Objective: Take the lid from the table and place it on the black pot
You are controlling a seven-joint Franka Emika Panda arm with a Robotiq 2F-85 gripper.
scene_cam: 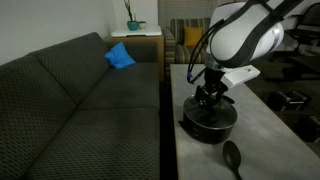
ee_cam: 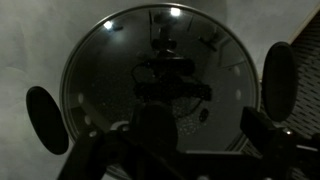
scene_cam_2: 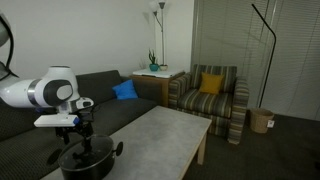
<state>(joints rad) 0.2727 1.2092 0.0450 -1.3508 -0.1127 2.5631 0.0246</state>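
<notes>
Glass fills the wrist view. The round clear glass lid (ee_cam: 110,70) with a silvery metal rim takes up most of the frame, with lamp glints at its top edge and a dim reflection of the arm's hardware in its middle. Under the glass all is dark, and pale surface shows only outside the rim at the left, top and upper right. Two dark oval shapes flank the rim at mid-left and mid-right; I cannot tell whether they are pot handles or fingers.

In an exterior view the round, shallow black pot (scene_cam: 208,124) sits right of centre on the long light grey stone-look table (scene_cam: 270,140). The Robotiq gripper (scene_cam: 209,97) of the white arm stands directly over the pot, at its top, where the lid appears to lie across the mouth. The jaws are parted wide and do not hold the knob. A black spoon (scene_cam: 232,157) with an oval bowl lies on the table at lower right, near the pot but apart from it. A dark grey sofa (scene_cam: 70,110) fills the left, with a blue cushion (scene_cam: 120,57) on it towards the top of the frame.
</notes>
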